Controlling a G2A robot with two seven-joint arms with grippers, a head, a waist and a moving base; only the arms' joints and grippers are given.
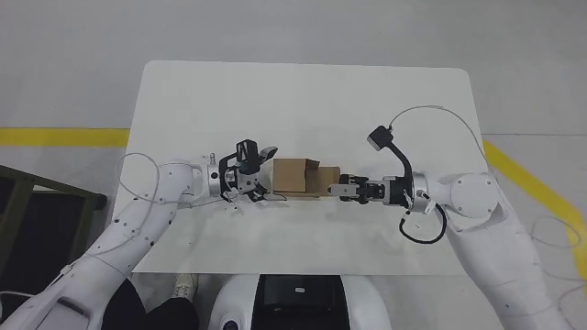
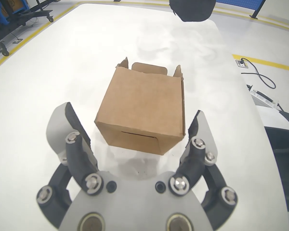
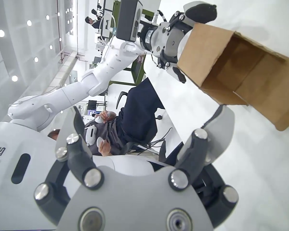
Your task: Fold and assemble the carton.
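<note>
The carton [image 1: 295,176] lies on its side on the tabletop [image 1: 303,101]. The left fingers [image 2: 71,123], spread, flank its closed end. The right fingers [image 3: 220,126], also spread, sit just beside its open end.

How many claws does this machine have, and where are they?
2. The left claw sits open at the closed end of the cardboard box; the right claw sits open at its open end, both over the white table.

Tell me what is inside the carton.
Through the open end of the carton, the right wrist view shows bare cardboard walls and a folded inner panel, with nothing loose in the part that shows. The near wall hides the inner corner behind it.
</note>
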